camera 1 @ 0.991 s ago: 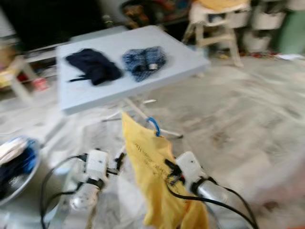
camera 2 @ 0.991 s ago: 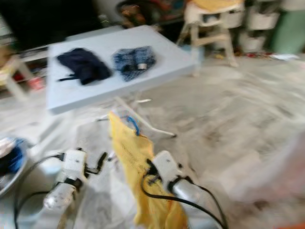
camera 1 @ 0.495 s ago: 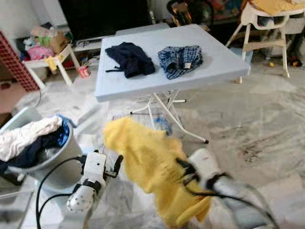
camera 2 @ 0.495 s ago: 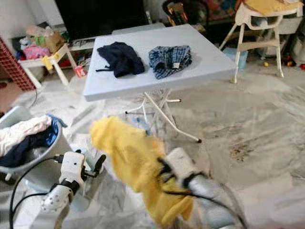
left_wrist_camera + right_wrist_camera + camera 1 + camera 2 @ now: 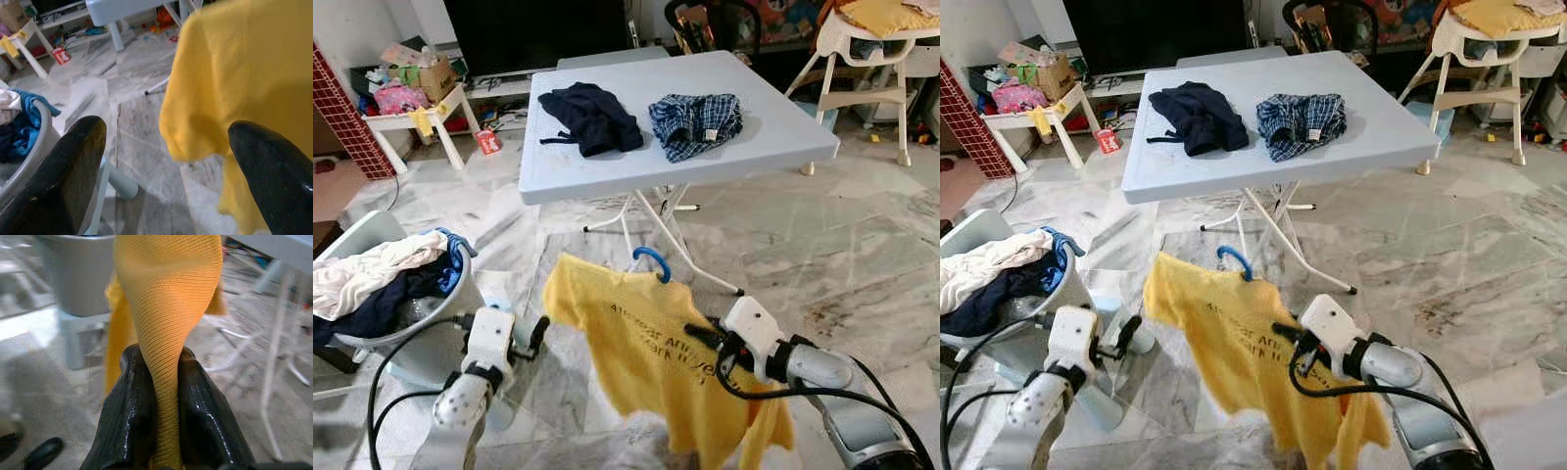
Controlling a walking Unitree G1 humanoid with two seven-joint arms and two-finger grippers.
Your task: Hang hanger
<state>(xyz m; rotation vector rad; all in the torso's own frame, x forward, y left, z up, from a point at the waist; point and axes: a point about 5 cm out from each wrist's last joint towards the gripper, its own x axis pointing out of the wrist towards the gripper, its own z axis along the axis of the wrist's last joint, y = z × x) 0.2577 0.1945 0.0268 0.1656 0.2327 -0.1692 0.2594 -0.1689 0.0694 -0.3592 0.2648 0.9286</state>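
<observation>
Now the yellow shirt is hanging flatter and more spread out than half a second ago, when it was swinging in a bunched lump, and the blue hook of the hanger is poking up clear at its top. The camera has also turned since a second ago, so the grey basket with clothes in it is showing on the robot's left.

The right gripper is squeezing a fold of the yellow shirt tight between its two black fingers. It is holding the shirt up in front of the robot, low over the marble floor. The shirt is sitting on the blue hanger, and the shirt and hanger are hanging in the air, near the white table's legs but not touching them.

The left gripper is waiting just beside the shirt's left sleeve with its fingers wide apart and nothing between them. It is close to the grey basket.

On top of the white table a dark blue cloth is lying next to a blue checked cloth. They are near each other but not touching. Behind the table a white high chair is standing on the right, and a small white bench with boxes is standing on the left.
</observation>
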